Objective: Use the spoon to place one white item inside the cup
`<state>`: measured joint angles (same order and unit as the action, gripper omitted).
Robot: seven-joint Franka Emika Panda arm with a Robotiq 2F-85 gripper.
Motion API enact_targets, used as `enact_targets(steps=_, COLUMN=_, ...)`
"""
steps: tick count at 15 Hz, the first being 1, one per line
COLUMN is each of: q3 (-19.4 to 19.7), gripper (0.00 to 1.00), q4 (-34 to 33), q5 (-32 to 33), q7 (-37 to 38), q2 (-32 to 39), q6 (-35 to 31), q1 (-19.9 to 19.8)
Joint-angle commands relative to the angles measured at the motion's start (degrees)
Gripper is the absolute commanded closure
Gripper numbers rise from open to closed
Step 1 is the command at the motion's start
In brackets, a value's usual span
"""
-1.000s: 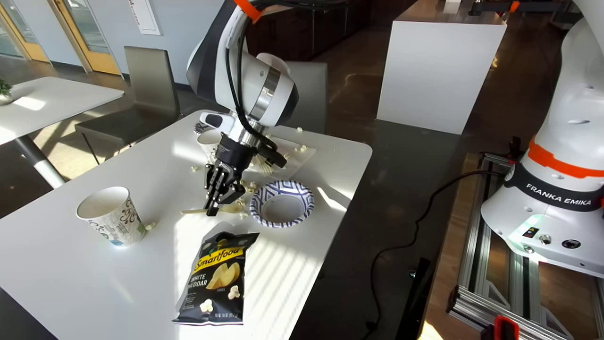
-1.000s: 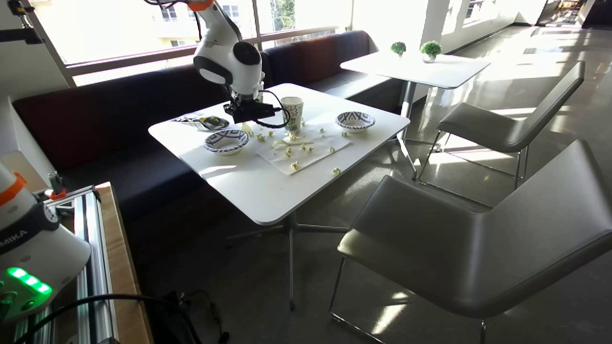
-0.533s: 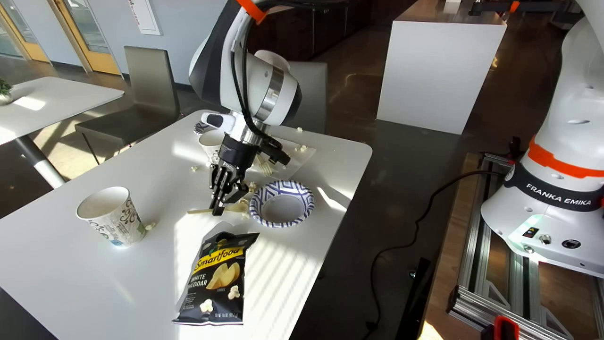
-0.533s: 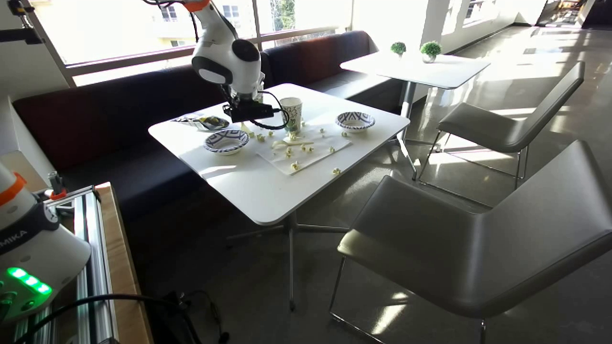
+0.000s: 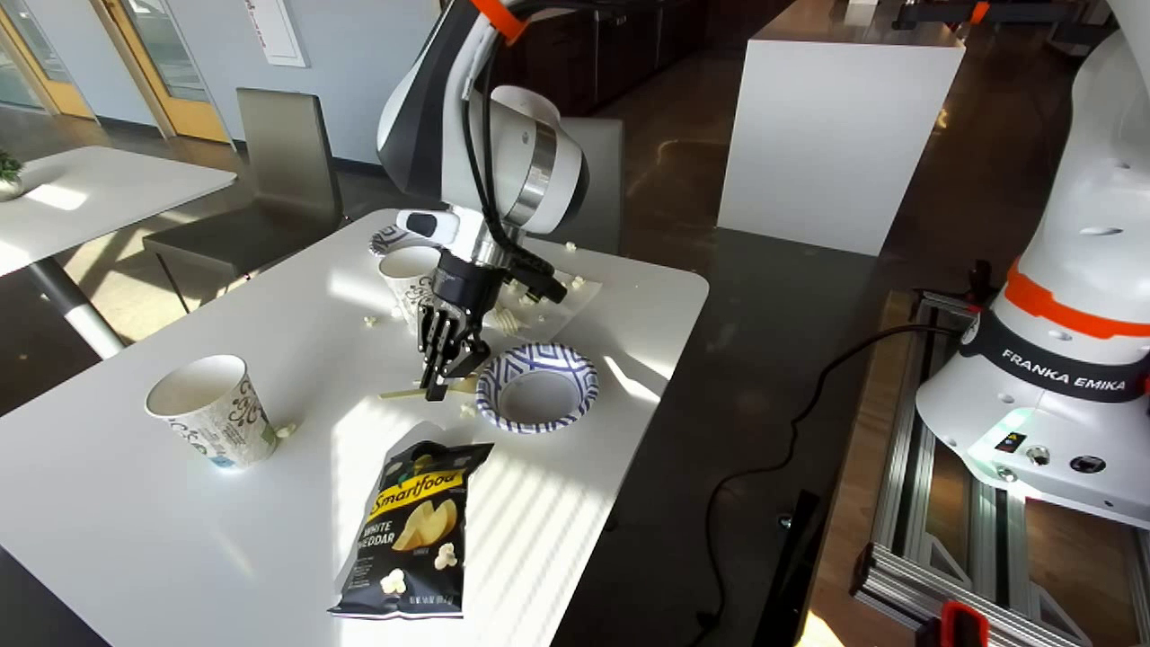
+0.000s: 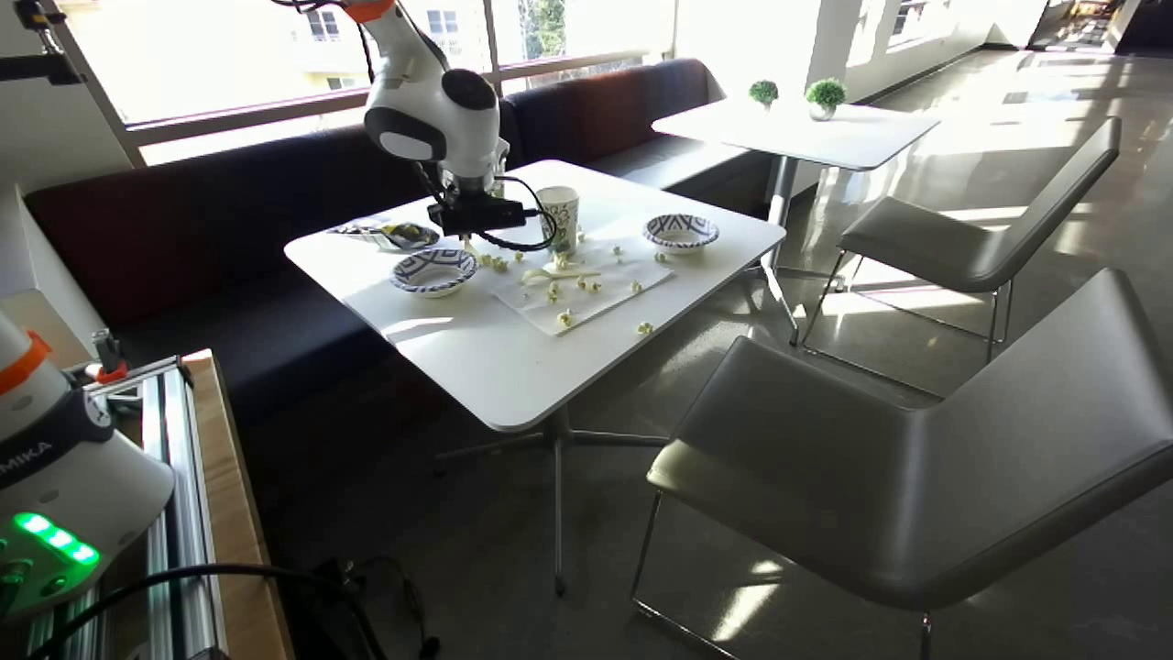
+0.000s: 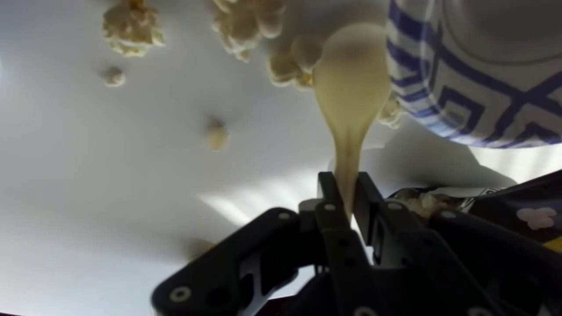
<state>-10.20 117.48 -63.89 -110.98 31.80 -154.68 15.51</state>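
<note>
A pale wooden spoon [image 7: 353, 83] points away from my gripper [image 7: 345, 182], which is shut on its handle. In the wrist view the spoon's head lies beside white popcorn pieces [image 7: 287, 63]; its face looks bare, with a darker patch near the tip. More popcorn [image 7: 131, 28] sits further off. In an exterior view the gripper [image 5: 435, 394] holds the spoon [image 5: 400, 394] low over the table, left of the patterned bowl. A paper cup [image 5: 211, 413] stands at the near left. Behind the gripper is another paper cup [image 5: 409, 270], partly covered by it; which cup is meant, I cannot tell.
The blue-and-white bowl [image 7: 474, 92] is close to the spoon's head. A black popcorn bag [image 5: 413, 530] lies nearer the camera. A white sheet [image 6: 541, 316] with scattered popcorn and pale utensils [image 6: 559, 273] lies further along, and a second bowl [image 6: 681, 234] stands beyond.
The gripper and spoon have moved toward the patterned bowl, to the right and slightly up in an exterior view. The grip on the spoon is unchanged.
</note>
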Motion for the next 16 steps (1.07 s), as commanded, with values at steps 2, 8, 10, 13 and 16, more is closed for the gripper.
enact_targets(steps=2, q3=-1.1, gripper=0.97, q4=3.9, q5=5.4, q7=2.8, q2=-1.9, q6=-2.5, q1=-1.9)
enact_targets(steps=8, q3=-3.7, gripper=0.97, q4=3.9, q5=6.7, q7=0.0, q2=-1.7, q6=-2.7, q1=-6.0)
enact_targets(steps=10, q3=-4.3, gripper=0.97, q4=3.8, q5=6.8, q7=-0.9, q2=-1.5, q6=-2.6, q1=-7.1)
enact_targets(steps=13, q3=-4.7, gripper=0.97, q4=3.8, q5=6.8, q7=-2.4, q2=-1.5, q6=-2.3, q1=-8.3)
enact_targets(steps=16, q3=-5.0, gripper=0.97, q4=4.0, q5=6.4, q7=-2.3, q2=-1.7, q6=-1.9, q1=-9.1)
